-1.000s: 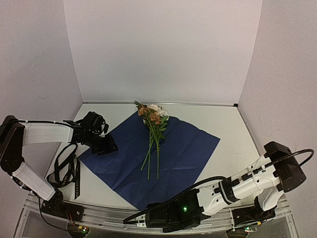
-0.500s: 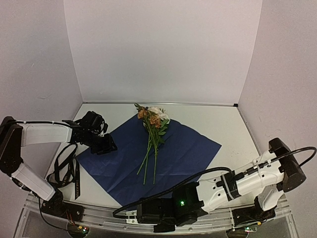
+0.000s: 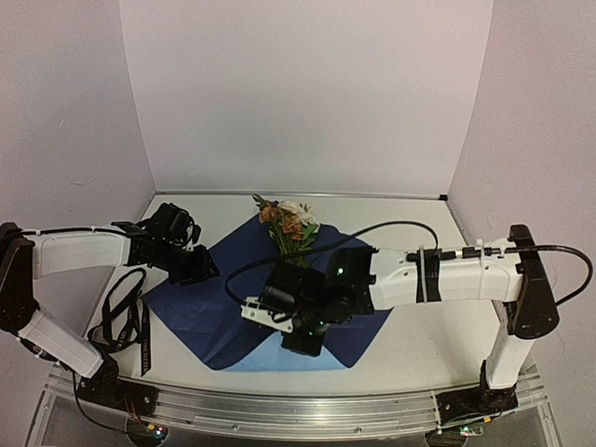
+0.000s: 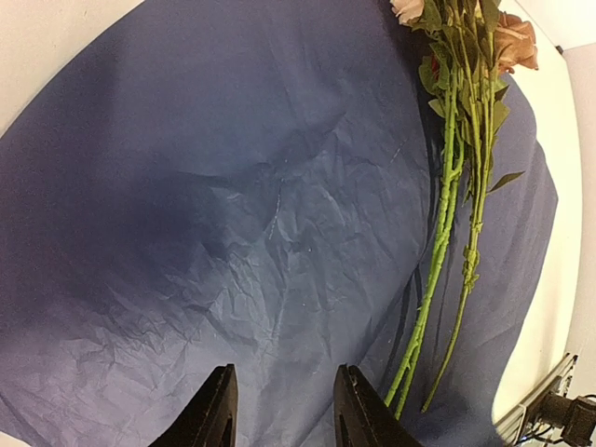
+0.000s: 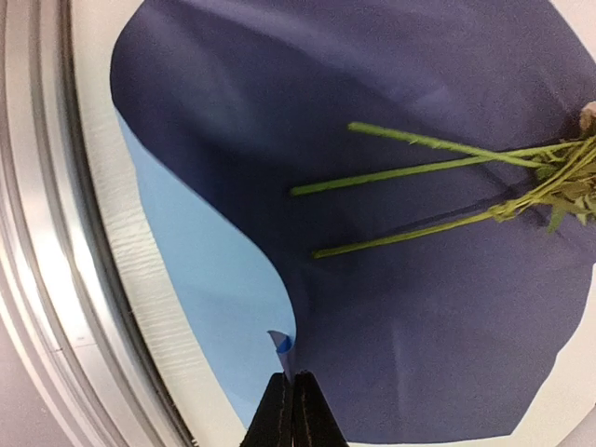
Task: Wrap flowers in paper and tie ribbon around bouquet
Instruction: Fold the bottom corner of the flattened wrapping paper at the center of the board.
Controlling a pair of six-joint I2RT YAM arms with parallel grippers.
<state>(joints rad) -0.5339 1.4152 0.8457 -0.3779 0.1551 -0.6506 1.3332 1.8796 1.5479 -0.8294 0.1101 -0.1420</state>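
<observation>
Hold: right gripper [image 5: 292,380] pinched together on mere tip of paper [image 5: 438,130] corner at 6 o'clock, light-blue underside showing; left gripper [image 4: 284,374] jaws apart, nothing between, over 9 o'clock corner; flowers [image 3: 290,223] toward 12 o'clock on sheet.
Risk: thin pinch slips or tears; dragged sheet rolls stems off.

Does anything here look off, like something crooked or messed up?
Only the paper: its near corner is lifted and curled over, showing the light blue face, pinched in the right pincer. That looks like deliberate folding rather than damage. The flowers lie tidily across it.
</observation>
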